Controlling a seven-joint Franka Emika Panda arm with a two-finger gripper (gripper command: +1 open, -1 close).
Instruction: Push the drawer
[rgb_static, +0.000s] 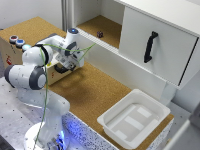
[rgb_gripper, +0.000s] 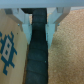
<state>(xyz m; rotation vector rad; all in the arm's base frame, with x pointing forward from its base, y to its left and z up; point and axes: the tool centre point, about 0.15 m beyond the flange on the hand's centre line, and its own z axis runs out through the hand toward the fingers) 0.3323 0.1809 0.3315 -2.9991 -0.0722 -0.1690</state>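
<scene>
Black handle (rgb_gripper: 36, 55) of the drawer (rgb_gripper: 10, 50) sits right between the claw (rgb_gripper: 37, 27) fingers, which stand narrowly apart around it without clearly pinching, so a good push means pressing squarely along the handle, keeping the wooden front level.
</scene>
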